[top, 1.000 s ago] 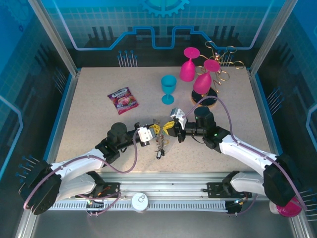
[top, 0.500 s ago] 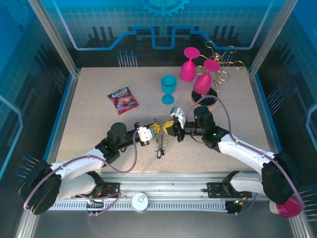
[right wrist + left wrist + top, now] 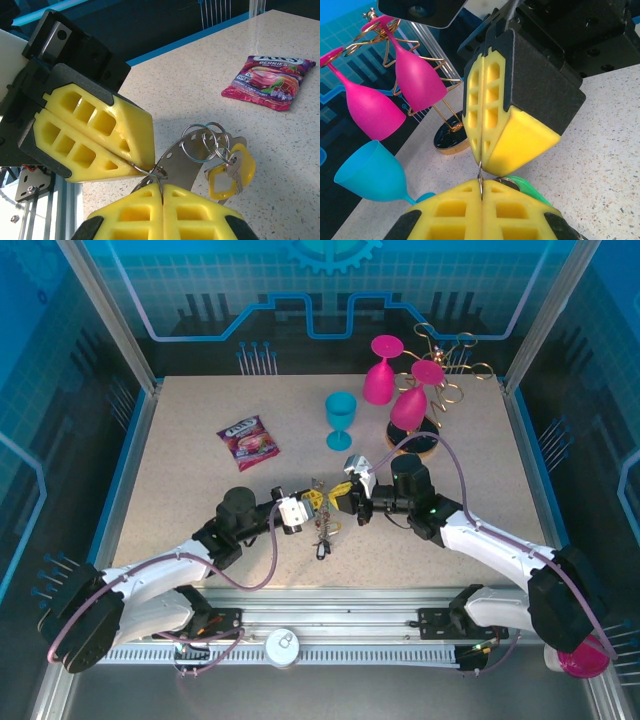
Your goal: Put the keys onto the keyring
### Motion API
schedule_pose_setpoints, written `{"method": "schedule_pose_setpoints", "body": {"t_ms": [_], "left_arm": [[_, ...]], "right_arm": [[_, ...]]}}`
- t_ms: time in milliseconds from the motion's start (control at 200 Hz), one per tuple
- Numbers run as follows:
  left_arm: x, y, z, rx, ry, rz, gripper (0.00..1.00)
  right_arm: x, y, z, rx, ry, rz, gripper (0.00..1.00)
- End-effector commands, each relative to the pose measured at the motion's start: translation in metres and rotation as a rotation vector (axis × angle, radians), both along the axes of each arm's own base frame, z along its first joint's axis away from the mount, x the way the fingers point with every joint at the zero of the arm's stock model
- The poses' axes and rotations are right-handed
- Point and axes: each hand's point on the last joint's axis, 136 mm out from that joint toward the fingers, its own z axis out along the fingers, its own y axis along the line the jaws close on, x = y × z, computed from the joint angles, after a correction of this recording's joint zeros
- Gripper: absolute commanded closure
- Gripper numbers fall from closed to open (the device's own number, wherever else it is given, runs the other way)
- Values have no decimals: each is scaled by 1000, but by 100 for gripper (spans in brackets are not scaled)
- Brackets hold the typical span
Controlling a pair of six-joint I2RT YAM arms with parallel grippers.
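My two grippers meet tip to tip above the middle of the table. The left gripper (image 3: 316,503) (image 3: 481,194) and the right gripper (image 3: 334,498) (image 3: 161,195) are both shut on one small wire ring (image 3: 159,173) (image 3: 480,179). That ring hooks into the keyring (image 3: 192,150), a curved perforated metal band carrying more small rings. Keys with yellow heads (image 3: 223,179) hang from those rings. A green key head (image 3: 532,189) shows just behind my left fingers. In the top view the bunch of keys (image 3: 322,530) dangles below the two grippers.
A snack packet (image 3: 248,440) (image 3: 270,75) lies at the left rear. A teal goblet (image 3: 340,418) (image 3: 370,175) stands behind the grippers. Two pink glasses (image 3: 380,370) (image 3: 415,80) hang on a gold wire rack (image 3: 455,365) at the back right.
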Motion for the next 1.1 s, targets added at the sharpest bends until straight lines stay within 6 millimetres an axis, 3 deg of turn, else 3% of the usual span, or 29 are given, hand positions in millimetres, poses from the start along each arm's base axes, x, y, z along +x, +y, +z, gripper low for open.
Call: {"method": "schedule_pose_setpoints", "body": {"t_ms": [0,420,1091], "left_arm": [[-12,-8,4,3,-38,-64,100],[-13,-9,7,-9,-48,-73,100],[-11,-8,-2,32,-54,-63,100]], "right_arm": [[23,-6,12,18,-33,-84,100],[28,-4,6,10,-5,-103,100],[31,-6,14,45,11,-113,100]]}}
